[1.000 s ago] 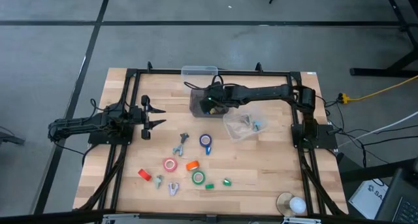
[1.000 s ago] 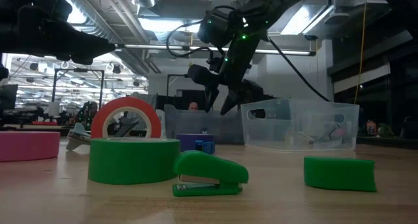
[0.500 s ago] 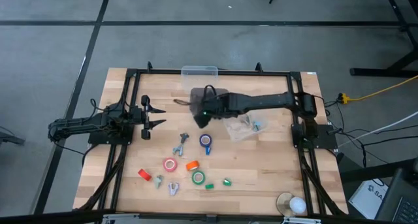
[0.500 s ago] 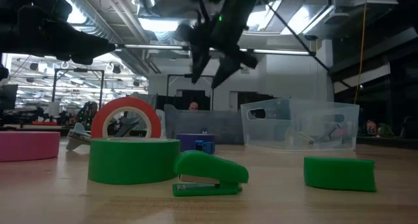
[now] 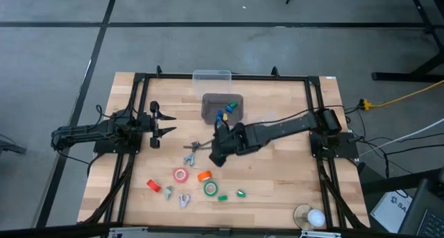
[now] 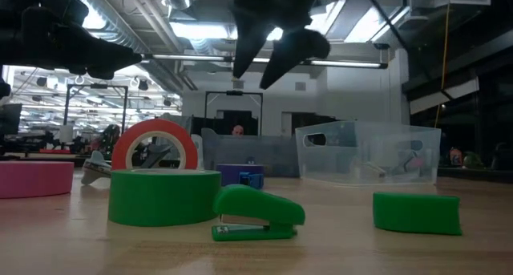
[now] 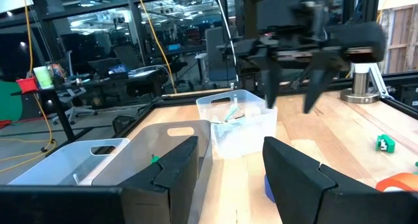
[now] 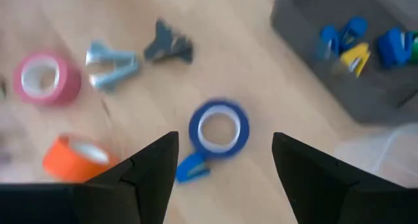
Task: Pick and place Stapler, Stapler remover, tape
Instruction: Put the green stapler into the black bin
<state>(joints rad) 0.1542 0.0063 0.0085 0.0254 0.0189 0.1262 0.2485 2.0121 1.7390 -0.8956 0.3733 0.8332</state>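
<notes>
My right gripper (image 5: pixel 218 155) is open and hovers above the blue tape roll (image 8: pixel 219 129), which lies flat on the table with a small blue piece (image 8: pixel 191 168) beside it. The pink roll (image 5: pixel 181 175) and green roll lie flat, and the orange roll and red roll (image 5: pixel 153 186) stand on edge, nearer the near edge. Staple removers (image 5: pixel 193 153) (image 5: pixel 184 200) and small green staplers (image 5: pixel 223 197) (image 5: pixel 241 193) lie among them. The grey bin (image 5: pixel 211 112) holds blue, yellow and green staplers. My left gripper (image 5: pixel 165 123) waits open at the table's left.
A clear bin (image 5: pixel 211 75) stands at the far edge behind the grey bin. Another clear bin (image 6: pixel 369 151) with small items sits under my right arm in the high view. A round object (image 5: pixel 310 217) lies at the near right corner. Black frame rails run along both sides.
My right gripper has moved from over the grey bin toward the near edge, ending above the blue tape roll; it has stayed open. In the low view it has risen toward the picture's top. Nothing on the table has moved.
</notes>
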